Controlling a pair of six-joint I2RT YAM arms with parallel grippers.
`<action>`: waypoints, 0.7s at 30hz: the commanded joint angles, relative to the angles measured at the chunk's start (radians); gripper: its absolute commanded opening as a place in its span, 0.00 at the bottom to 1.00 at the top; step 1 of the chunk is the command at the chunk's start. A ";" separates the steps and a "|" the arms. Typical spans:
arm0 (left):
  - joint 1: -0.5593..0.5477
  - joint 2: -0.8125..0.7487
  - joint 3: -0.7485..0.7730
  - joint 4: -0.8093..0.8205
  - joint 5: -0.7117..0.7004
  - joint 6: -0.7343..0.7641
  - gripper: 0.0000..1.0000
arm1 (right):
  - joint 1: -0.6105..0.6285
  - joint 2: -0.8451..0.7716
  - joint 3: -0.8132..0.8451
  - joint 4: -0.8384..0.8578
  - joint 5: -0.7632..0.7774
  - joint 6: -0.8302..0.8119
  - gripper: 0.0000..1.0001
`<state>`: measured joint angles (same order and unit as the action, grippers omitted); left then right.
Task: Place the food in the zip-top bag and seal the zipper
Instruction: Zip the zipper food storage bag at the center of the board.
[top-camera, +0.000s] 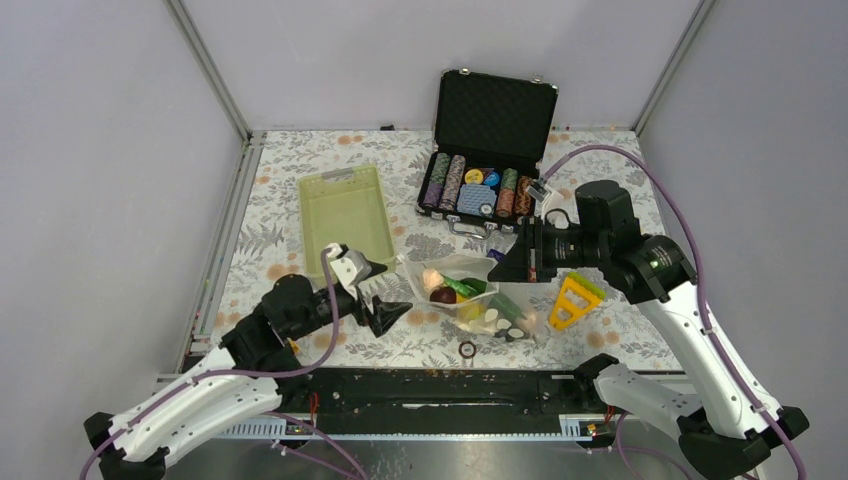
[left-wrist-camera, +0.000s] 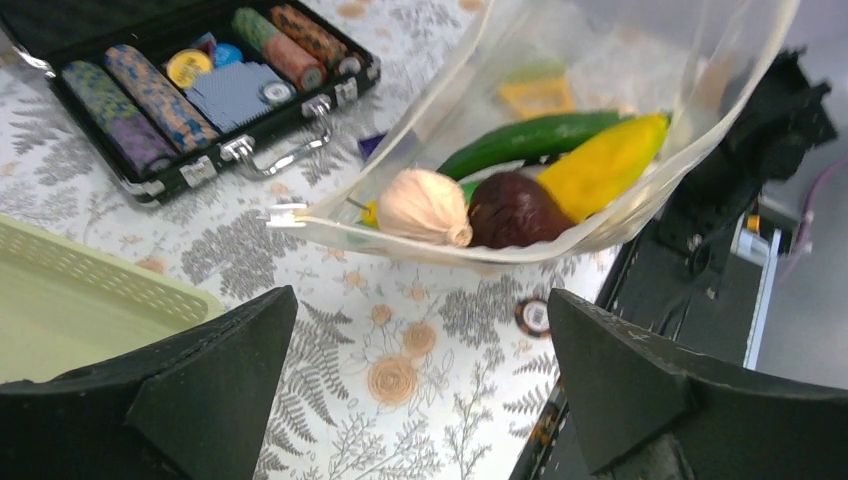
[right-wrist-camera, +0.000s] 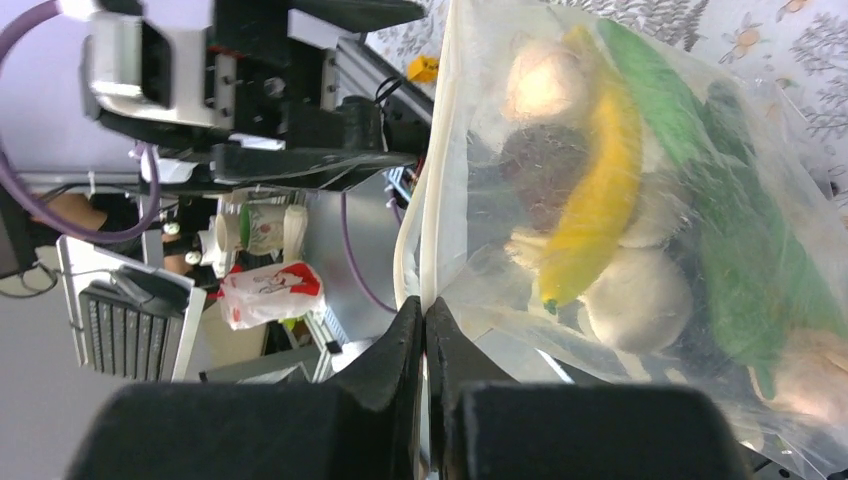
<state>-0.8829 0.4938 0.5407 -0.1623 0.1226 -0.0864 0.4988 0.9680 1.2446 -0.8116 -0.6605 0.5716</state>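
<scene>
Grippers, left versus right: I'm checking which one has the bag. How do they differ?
The left gripper is open, its jaws wide apart; the right gripper is shut. The left gripper holds nothing and is clear of the zip-top bag; the right gripper pinches the bag's edge. Both point toward the bag.

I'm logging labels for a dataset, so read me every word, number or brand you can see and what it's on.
No text can be read in any view.
poker chips in the case: faces too small to read.
loose chip on the table: marking blurred.
red and white packet in the background: print blurred.
</scene>
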 joint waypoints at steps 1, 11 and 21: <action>0.016 -0.032 -0.067 0.076 0.167 0.106 0.99 | -0.006 -0.013 0.058 -0.023 -0.137 -0.043 0.00; 0.042 -0.130 -0.208 0.204 0.170 0.140 0.99 | -0.006 0.031 0.139 -0.201 -0.179 -0.214 0.00; 0.142 0.181 -0.112 0.371 0.455 0.153 0.99 | -0.006 0.038 0.156 -0.275 -0.169 -0.333 0.00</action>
<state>-0.7563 0.6384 0.3637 0.0578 0.4057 0.0441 0.4965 1.0065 1.3441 -1.0740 -0.7807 0.2974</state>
